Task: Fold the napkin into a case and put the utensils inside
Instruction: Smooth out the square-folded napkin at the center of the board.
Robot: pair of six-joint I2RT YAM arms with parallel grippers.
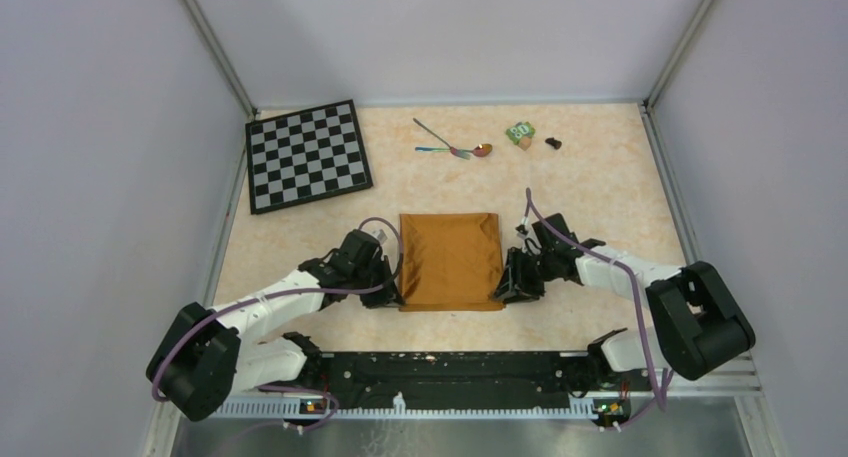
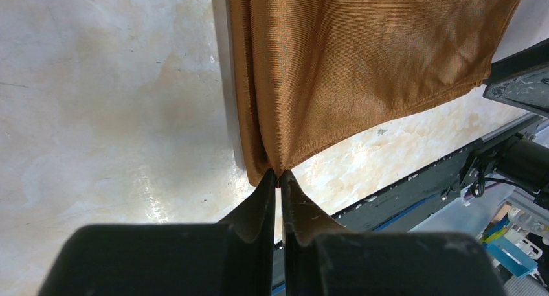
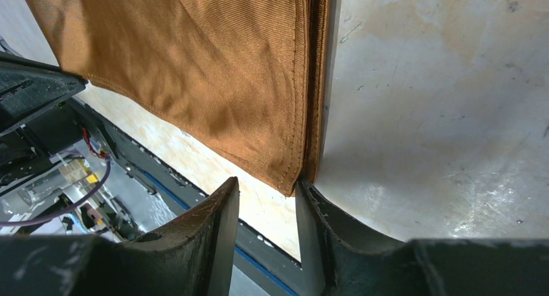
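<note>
The napkin (image 1: 450, 260) lay as an orange-brown rectangle in the middle of the table (image 1: 600, 187), just ahead of the arms' bases, with doubled layers showing along its right edge. The left gripper (image 2: 280, 178) was at the near left corner, its two fingers drawn almost together and pinching the very tip of the cloth. At the near right corner, the right gripper (image 3: 265, 189) stood with its jaws clearly apart. The corner of the napkin reached down between the tips, close against one finger, but nothing was clamped. Well beyond the cloth, the utensils (image 1: 458, 152) lay crossed near the far edge, beside a small green block (image 1: 520, 132). The chessboard (image 1: 308, 155) sat off to the far left.
</note>
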